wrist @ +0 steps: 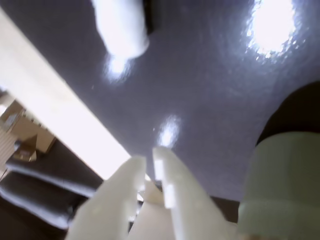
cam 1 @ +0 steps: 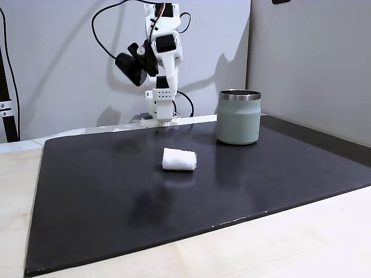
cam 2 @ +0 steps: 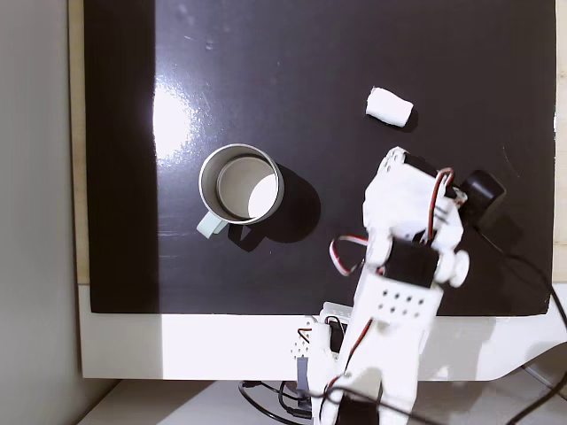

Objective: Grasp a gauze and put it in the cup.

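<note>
Fixed view from above: I see the cup (cam 2: 240, 184) standing upright on the black mat (cam 2: 354, 53), nothing lying inside it.

The cup sits toward the mat's edge nearest the arm's base; in the front fixed view it stands near the far right corner (cam 1: 238, 116). The gauze (cam 2: 389, 106) lies on its side near the middle of the mat, well apart from the cup (cam 1: 179, 159), with bare mat on every side of it. The arm (cam 2: 403, 257) is folded up over the mat's base-side edge. In the wrist view my gripper (wrist: 148, 162) has its white fingers nearly together, only a thin gap between the tips, gripping nothing, with the gauze (wrist: 122, 25) blurred well ahead.
</note>
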Available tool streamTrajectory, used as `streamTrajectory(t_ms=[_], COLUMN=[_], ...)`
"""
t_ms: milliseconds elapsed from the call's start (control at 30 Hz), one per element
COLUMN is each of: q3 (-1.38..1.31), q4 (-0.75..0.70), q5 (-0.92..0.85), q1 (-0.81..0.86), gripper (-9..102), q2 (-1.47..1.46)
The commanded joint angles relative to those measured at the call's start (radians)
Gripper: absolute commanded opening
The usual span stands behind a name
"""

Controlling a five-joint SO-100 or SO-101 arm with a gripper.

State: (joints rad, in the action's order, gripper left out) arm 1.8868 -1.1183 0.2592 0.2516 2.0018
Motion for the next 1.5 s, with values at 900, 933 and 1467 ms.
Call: streamTrajectory(t_ms=[900, 933, 1467], q3=[-1.186, -1.244, -1.821], q4=[-0.476, -0.499, -0.683], q5=[-0.069, -0.069, -0.092], q1=[0.0, 0.002, -0.003], gripper=[32, 32, 33], q2=[-1.098, -1.14, -1.595])
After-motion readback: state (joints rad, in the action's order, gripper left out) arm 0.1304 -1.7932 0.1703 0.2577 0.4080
